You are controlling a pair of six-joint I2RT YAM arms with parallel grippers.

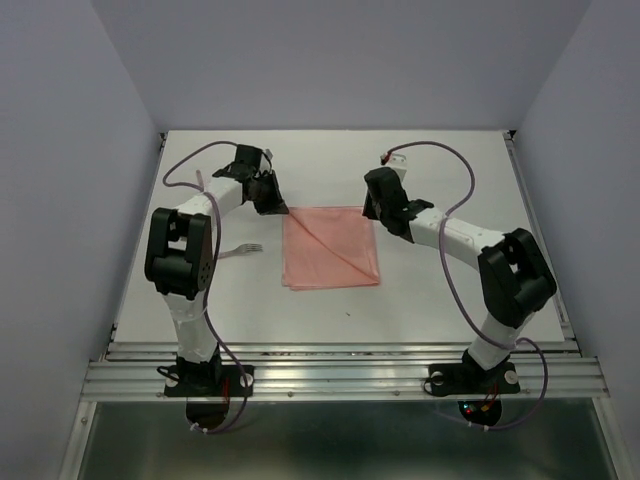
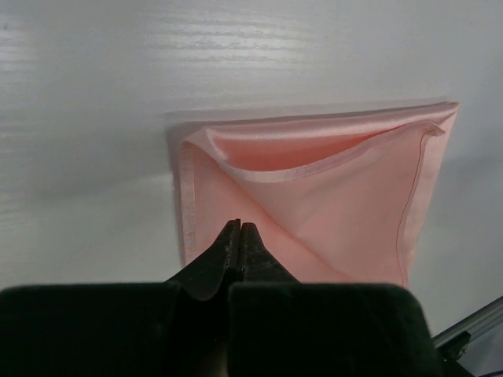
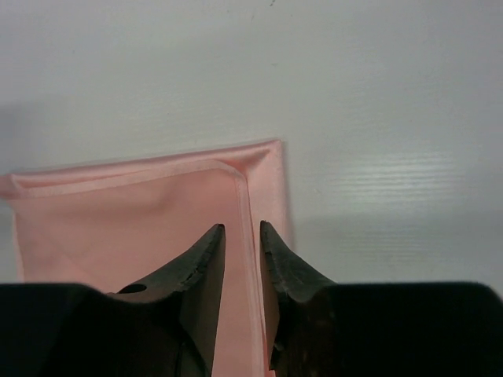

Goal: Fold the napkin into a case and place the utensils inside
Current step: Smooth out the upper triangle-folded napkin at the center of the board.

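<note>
**Two arms meet mid-table**

Both arms bend inward from the near edge. A thin silvery fork (image 1: 243, 249) lies left of the folded salmon-pink cloth napkin (image 1: 330, 248). At its far corners the left gripper (image 2: 238, 229) is closed tight, the right gripper (image 3: 242, 229) parted.

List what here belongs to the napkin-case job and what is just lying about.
Job: napkin, folded; fork; left gripper; right gripper.
Not the job: table; metal rail at its near edge.
</note>
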